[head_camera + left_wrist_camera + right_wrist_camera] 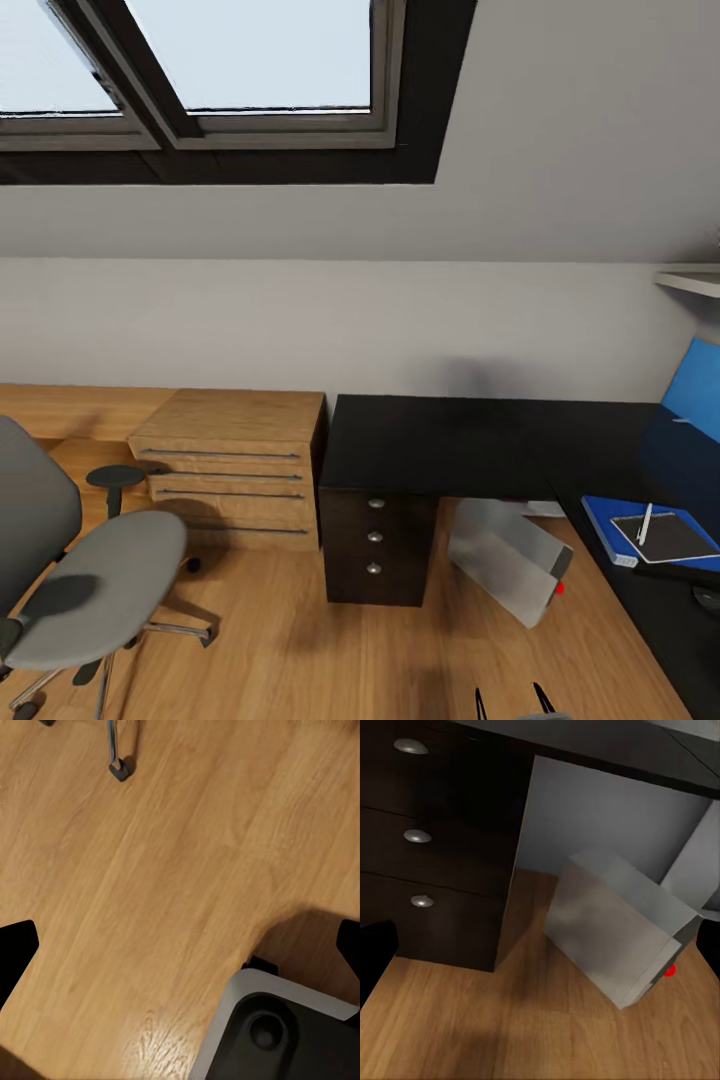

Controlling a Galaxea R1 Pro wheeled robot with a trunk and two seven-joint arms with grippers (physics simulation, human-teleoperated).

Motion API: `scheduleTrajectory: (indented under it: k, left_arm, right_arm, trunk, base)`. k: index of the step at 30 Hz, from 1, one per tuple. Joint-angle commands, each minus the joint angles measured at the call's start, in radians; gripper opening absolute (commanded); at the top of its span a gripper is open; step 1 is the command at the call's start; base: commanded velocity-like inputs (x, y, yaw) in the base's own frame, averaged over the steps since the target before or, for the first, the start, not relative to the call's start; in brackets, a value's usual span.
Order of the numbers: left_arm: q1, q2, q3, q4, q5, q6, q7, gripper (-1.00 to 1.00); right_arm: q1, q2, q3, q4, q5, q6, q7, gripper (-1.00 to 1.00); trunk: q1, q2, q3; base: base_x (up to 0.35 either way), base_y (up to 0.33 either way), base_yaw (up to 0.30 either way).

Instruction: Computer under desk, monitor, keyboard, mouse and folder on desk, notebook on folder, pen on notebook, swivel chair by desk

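While the swivel chair [90, 570] stands at the far left on the oak floor [300, 650], well apart from the desk [450, 445], a light oak dresser [235, 465] sits between them against the wall, just beside the desk's dark drawers [375, 540] with silver knobs. Under the desk, past the drawers, the computer [510, 560] stands tilted on the floor, a red dot on its front edge. Farther right, on the glossy black top, lies the blue folder [605, 520] with the dark notebook [670, 535] on it and the white pen [645, 523] on the notebook. Behind them the monitor [695, 400] shows blue at the right edge. The left pincer [180, 945] and right pincer [540, 960] are open; dark finger edges flank each wrist view.
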Motion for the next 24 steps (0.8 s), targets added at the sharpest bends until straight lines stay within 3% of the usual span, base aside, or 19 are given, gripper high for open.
scheduleTrajectory:
  k: [1,8,14,24]
  left_arm:
    - [-0.001,0.0,-0.001,0.0,0.003,-0.003,0.002,1.0]
    - [-0.001,-0.001,-0.002,0.0,0.003,-0.002,0.002,1.0]
    - [-0.001,0.0,-0.002,0.001,0.003,-0.002,0.002,1.0]
    - [-0.001,-0.001,-0.002,0.039,0.002,-0.006,0.001,1.0]
  right_arm:
    - [-0.001,0.0,0.009,0.002,0.007,-0.003,-0.005,1.0]
    - [0.0,0.015,0.011,0.003,0.014,-0.003,-0.006,1.0]
    - [0.0,0.038,0.008,0.0,0.008,0.057,-0.012,1.0]
    - [0.0,0.042,-0.006,-0.005,-0.014,0.115,-0.015,1.0]
  trunk:
    - [0.001,-0.002,-0.001]
    - [0.001,-0.002,0.011]
    - [0.001,-0.002,0.021]
    - [0.001,-0.002,0.034]
  base:
    - [0.0,0.0,0.0]
    - [0.0,0.0,0.0]
    - [0.0,0.0,0.021]
    - [0.0,0.0,0.155]
